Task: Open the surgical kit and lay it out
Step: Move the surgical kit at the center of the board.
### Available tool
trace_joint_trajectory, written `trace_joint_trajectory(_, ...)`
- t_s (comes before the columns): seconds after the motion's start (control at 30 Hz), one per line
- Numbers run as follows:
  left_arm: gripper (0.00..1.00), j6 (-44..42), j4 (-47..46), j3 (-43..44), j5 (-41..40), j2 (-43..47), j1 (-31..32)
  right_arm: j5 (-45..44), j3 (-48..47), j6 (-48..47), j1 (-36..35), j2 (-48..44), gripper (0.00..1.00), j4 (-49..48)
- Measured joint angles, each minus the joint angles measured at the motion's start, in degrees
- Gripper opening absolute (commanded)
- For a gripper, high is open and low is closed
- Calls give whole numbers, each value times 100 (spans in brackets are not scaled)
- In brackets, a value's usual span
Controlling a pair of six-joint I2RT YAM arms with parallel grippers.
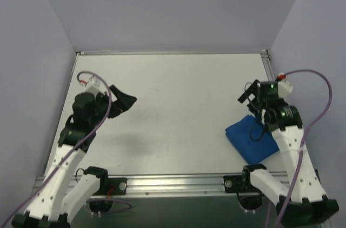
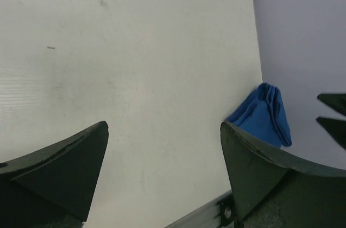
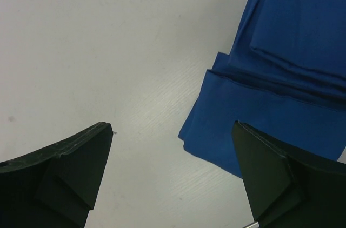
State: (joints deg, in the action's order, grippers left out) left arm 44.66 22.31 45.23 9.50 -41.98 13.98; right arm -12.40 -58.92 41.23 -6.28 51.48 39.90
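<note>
The surgical kit point(image 1: 250, 140) is a royal-blue cloth bundle, folded shut, lying on the white table at the front right. It also shows in the right wrist view point(image 3: 275, 71) with its layered folds, and small in the left wrist view point(image 2: 263, 115). No tray or instruments show. My right gripper point(image 1: 250, 96) is open and empty, held above the table just beyond the bundle's far corner. My left gripper point(image 1: 123, 100) is open and empty over the left side of the table, far from the kit.
Pale walls enclose the table point(image 1: 178, 98) on the left, back and right. A metal rail point(image 1: 173, 183) runs along the near edge by the arm bases. Purple cables point(image 1: 319, 104) loop from each arm.
</note>
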Motion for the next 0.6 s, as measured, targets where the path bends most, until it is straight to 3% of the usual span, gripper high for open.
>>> trace_joint_trajectory(0.13, 94, -380, -46, 568, 841, -1532, 273, -337, -876, -149, 125, 1167, 100, 74)
trace_joint_trajectory(0.33, 97, -802, -289, 1482, 1049, -3182, 1764, 55, -1034, -581, 1119, 1635, 100, -2)
trace_joint_trajectory(0.53, 100, -1113, -1810, 2096, 1375, -4699, 2625, 564, -1217, -1067, 1451, 1622, 100, -68)
trace_joint_trajectory(0.6, 92, -1193, -2448, 2133, 1665, -5202, 2820, 627, -1307, -1165, 1443, 1622, 96, -68)
